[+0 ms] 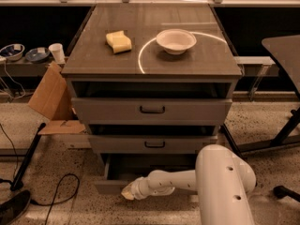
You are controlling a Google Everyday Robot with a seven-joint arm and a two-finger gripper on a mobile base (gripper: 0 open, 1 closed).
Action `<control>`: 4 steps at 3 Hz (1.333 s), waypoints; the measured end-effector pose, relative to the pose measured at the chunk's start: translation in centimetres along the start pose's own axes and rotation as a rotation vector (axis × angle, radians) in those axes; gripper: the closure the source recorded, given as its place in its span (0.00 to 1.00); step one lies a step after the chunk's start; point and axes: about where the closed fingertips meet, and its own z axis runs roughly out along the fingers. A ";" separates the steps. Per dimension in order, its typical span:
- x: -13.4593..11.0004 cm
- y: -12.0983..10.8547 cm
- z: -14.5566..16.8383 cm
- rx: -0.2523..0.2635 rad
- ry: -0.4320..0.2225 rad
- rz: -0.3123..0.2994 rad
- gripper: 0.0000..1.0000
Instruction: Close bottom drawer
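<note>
Plainly the job was not yet done. Nearest the camera, at the bottom right of the frame, the robot's white arm [225,186] reached leftward and low, ending in the gripper [127,192] at the bottom centre, just above the floor. How the gripper itself was set, spread or closed, could not be told from this angle.

Just behind it and to its left sat the bottom drawer [108,186], pulled well out of the cabinet, its dark inside open to view above the grey front. The gripper's pale tip lay right at that front, on its outer face, seemingly touching or just beside it; the handle was hidden. As a judgement, the arm was placed to push, and nearly the whole travel inward remained.

Farther up, the middle drawer [154,144] and top drawer [152,110] each stood slightly out. On the cabinet top [197,64], a yellow sponge [119,41] and a white bowl [176,40] rested apart.
</note>
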 end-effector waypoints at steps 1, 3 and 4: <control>-0.6 -0.5 0.1 -0.002 0.000 -0.004 0.64; -0.8 -0.6 0.4 -0.006 -0.002 -0.003 0.16; -0.7 -0.6 0.7 -0.013 -0.003 -0.003 0.00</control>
